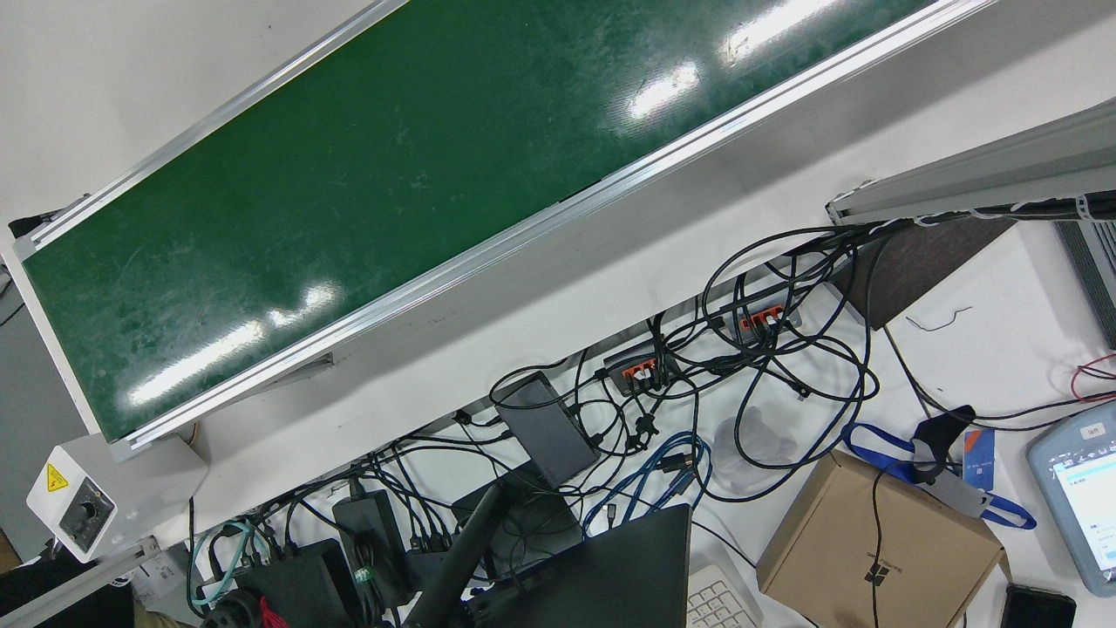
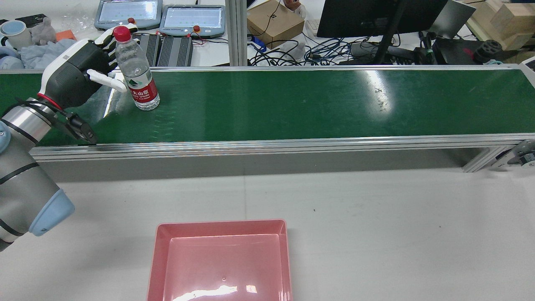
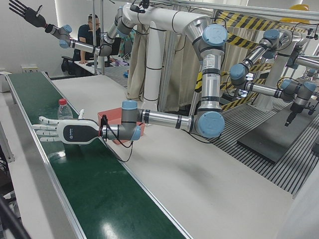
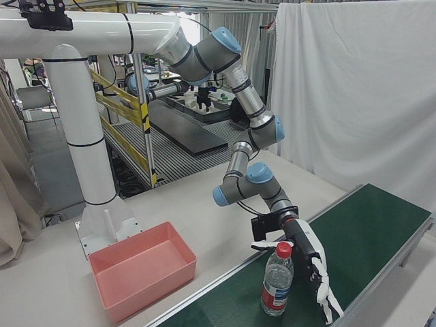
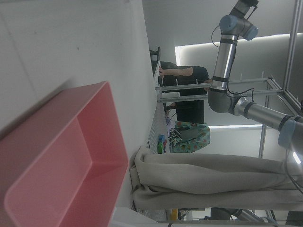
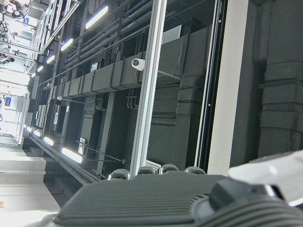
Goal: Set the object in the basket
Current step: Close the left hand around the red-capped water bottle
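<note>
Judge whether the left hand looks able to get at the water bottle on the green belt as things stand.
Probably yes. The left hand is open right beside the upright water bottle, fingers spread toward it, with nothing between them on the belt. Whether they already touch is unclear.

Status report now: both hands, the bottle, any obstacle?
Left hand open beside the bottle. Right hand open, raised high. Bottle upright on the belt. Basket empty; nothing in the way.

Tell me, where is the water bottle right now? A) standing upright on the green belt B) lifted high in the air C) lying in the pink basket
A: the water bottle stands upright on the green belt, beside the left hand; the pink basket holds nothing.
</note>
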Action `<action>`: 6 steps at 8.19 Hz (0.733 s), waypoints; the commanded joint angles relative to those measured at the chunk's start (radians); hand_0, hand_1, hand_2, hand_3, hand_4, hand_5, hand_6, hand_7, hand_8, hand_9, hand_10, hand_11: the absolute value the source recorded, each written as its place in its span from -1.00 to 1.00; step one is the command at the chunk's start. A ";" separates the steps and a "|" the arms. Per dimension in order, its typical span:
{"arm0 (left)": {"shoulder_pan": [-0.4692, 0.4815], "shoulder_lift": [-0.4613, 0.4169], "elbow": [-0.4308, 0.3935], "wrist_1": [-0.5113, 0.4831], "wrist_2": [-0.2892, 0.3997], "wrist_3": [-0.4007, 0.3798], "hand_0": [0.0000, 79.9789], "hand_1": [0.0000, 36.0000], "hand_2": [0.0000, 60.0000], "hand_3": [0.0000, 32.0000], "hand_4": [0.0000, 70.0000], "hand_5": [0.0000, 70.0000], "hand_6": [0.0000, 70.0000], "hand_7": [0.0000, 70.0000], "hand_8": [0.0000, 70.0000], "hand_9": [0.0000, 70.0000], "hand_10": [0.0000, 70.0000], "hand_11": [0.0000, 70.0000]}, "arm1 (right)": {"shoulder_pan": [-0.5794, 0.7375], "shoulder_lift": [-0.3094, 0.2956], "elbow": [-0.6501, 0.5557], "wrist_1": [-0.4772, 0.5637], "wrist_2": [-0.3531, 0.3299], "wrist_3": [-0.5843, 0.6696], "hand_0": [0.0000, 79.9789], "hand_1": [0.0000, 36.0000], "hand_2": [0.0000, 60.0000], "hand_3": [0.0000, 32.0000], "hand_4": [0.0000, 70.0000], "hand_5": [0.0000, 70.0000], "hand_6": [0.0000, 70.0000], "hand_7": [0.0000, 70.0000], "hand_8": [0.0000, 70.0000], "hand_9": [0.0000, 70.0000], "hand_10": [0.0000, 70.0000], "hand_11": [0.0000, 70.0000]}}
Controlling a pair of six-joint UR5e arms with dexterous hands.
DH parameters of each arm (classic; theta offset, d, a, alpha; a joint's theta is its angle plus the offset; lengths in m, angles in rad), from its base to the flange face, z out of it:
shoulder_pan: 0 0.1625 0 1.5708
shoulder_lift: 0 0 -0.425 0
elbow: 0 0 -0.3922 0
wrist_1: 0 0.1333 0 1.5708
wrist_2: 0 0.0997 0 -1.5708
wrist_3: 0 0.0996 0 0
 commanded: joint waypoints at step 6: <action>-0.043 -0.097 -0.008 0.201 -0.047 0.066 1.00 1.00 1.00 -1.00 -0.01 1.00 0.35 1.00 0.86 1.00 0.82 1.00 | 0.000 0.000 0.000 0.000 0.000 0.000 -1.00 -1.00 -1.00 -1.00 -1.00 -1.00 -1.00 -1.00 -1.00 -1.00 -1.00 -1.00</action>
